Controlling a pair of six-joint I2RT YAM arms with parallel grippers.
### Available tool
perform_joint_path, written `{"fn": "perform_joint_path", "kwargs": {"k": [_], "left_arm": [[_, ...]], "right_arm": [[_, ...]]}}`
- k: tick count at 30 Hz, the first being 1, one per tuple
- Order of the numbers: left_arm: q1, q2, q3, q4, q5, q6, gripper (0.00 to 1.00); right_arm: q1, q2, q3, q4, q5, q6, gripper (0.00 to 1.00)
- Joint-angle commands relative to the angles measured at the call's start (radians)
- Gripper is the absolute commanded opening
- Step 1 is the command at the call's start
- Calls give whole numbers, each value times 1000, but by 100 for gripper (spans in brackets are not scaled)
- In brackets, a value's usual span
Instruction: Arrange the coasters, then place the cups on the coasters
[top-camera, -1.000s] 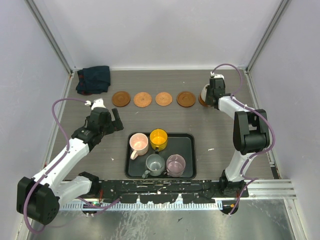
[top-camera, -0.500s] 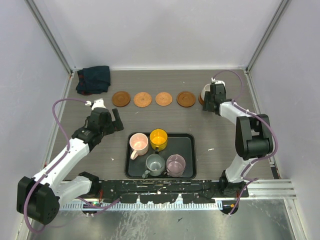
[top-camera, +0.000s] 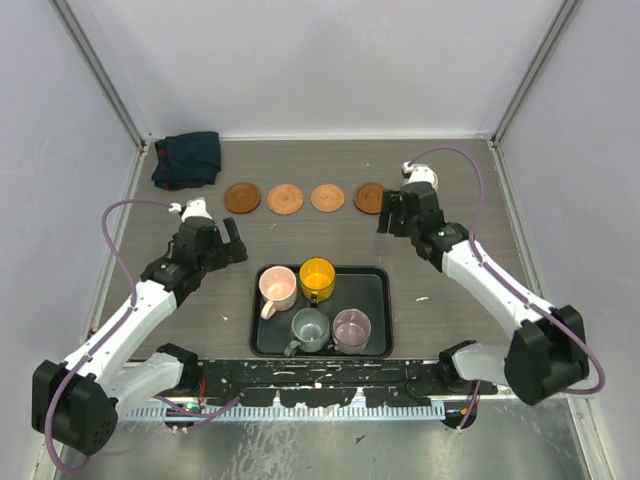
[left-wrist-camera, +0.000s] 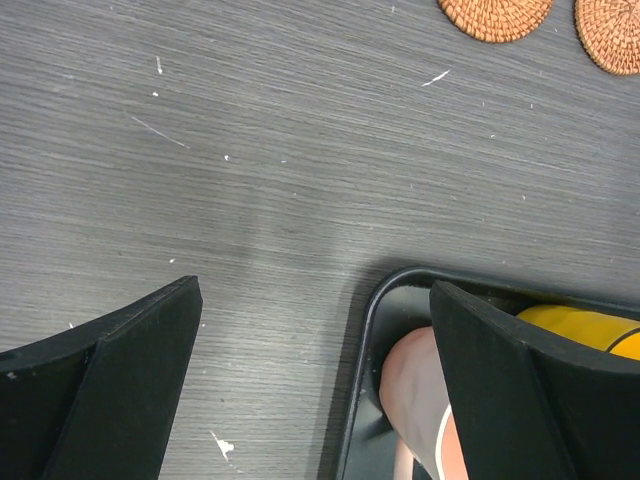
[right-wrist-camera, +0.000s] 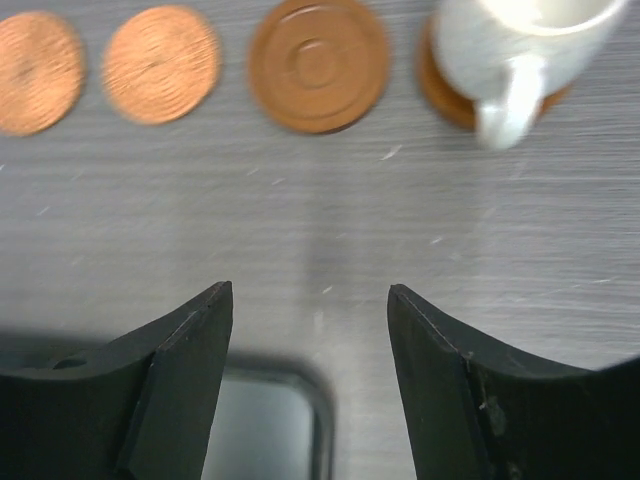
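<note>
Four coasters lie in a row at the back; the dark right one is bare. A further coaster carries the cream-white cup, handle toward me. My right gripper hangs open and empty over the table, between that row and the tray; from above, the right gripper partly covers the row's end. The pink, yellow, grey-teal and mauve cups stand in the black tray. My left gripper is open over the bare table just left of the tray, beside the pink cup.
A dark blue cloth lies bunched in the back left corner. White walls with metal posts close in the table on three sides. The tray's rim curves beside my left gripper.
My right gripper has opened, let go of the cream-white cup on the rightmost coaster, and pulled back left toward the tray. The left arm has hardly moved.
</note>
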Motion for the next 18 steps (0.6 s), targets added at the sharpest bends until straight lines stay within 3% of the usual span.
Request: {"fn": "perform_joint_path", "kwargs": {"k": [1, 14, 18], "left_arm": [[5, -20, 4, 37, 36, 4, 98], [4, 26, -4, 87, 181, 5, 98], [4, 22, -12, 101, 193, 5, 98]], "right_arm": [[139, -129, -33, -122, 48, 114, 68], [443, -262, -92, -312, 100, 257, 69], [502, -264, -127, -270, 78, 296, 69]]}}
